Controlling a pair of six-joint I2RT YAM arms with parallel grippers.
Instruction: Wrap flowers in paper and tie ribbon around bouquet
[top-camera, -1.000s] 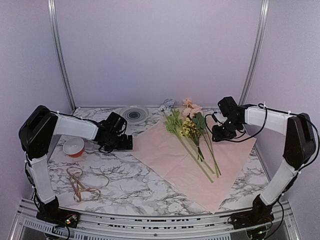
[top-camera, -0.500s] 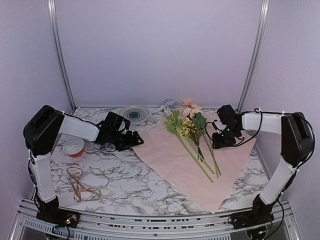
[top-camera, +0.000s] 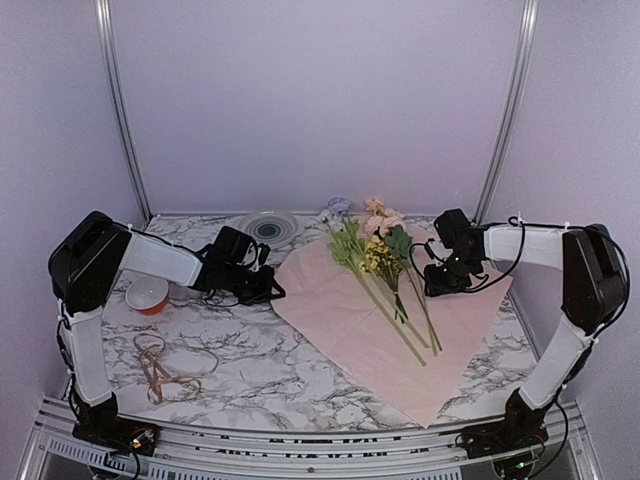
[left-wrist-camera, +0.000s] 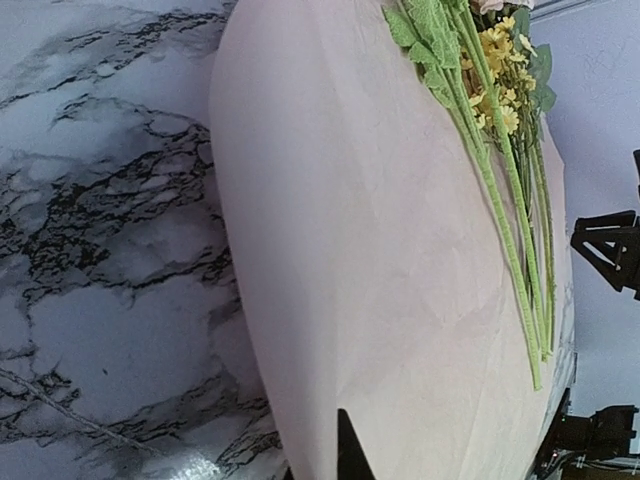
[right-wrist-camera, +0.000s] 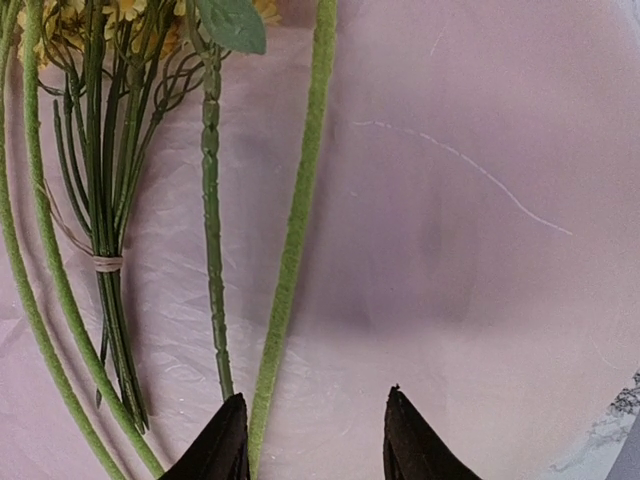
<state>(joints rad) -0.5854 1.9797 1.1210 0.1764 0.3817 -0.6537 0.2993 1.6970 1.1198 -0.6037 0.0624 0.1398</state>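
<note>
The light-pink paper lies spread on the marble table with the flowers on it, blooms toward the back. My left gripper is shut on the paper's left corner. In the left wrist view that corner of the paper curls up off the table around the dark fingertip. My right gripper stands open low over the paper's right part. In the right wrist view a green stem runs just inside its left finger. The tan ribbon lies loose at the front left.
A small red-and-white bowl sits at the left beside my left arm. A grey plate rests at the back wall. Metal posts stand in both back corners. The paper's near corner reaches close to the table's front edge.
My left gripper reached right to the paper's left corner and shut on it; that corner now curls up and inward. My right gripper dropped slightly toward the stems and stayed open.
</note>
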